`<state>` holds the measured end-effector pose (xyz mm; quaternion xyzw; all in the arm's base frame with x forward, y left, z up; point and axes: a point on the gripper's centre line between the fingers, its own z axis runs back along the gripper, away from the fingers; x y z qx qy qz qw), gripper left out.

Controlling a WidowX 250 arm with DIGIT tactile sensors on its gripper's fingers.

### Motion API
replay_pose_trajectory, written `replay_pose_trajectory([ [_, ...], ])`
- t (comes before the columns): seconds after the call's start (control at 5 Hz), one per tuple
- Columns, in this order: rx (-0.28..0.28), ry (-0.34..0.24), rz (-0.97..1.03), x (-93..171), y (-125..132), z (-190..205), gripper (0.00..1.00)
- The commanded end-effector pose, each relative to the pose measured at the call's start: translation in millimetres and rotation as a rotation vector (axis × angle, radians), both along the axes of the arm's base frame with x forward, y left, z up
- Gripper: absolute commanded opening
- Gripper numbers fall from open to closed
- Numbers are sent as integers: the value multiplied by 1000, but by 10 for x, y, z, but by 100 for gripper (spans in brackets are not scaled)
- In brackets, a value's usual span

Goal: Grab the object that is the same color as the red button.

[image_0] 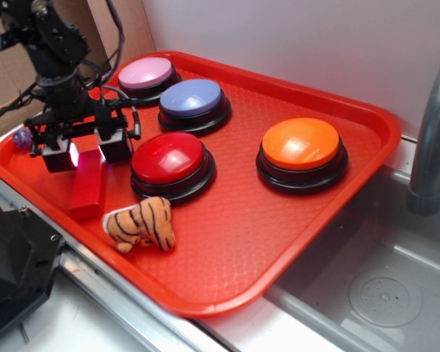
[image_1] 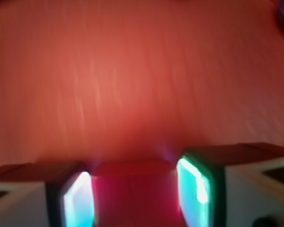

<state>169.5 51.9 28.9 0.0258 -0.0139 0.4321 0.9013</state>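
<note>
The small deep-red block (image_0: 88, 192) is at the left of the red tray (image_0: 279, 242), with its far end between my fingers. My gripper (image_0: 86, 150) is closed on it. In the blurred wrist view the block (image_1: 135, 196) fills the gap of my gripper (image_1: 135, 198) and touches both glowing pads (image_1: 194, 189). I cannot tell whether the block's lower end rests on the tray or hangs just above it. The red button (image_0: 169, 155) with its black base stands just right of my gripper.
An orange button (image_0: 302, 144), a blue-purple button (image_0: 192, 97) and a pink button (image_0: 147, 72) stand on the tray. A striped tiger toy (image_0: 141, 224) lies in front of the red button. A small purple thing (image_0: 20, 137) is at the tray's left edge. A sink (image_0: 381, 286) and a faucet (image_0: 433, 132) are at the right.
</note>
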Motion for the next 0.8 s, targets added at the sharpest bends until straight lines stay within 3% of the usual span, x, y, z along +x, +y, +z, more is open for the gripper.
replay_pose_trajectory([
  [0.0,33,-30,-318,189,-350,875,0],
  [0.2,-59,-86,-567,168,-710,1179,0],
  [0.4,-55,-74,-695,125,-984,1317,0],
  [0.6,-58,-70,-708,83,-1019,1261,0],
])
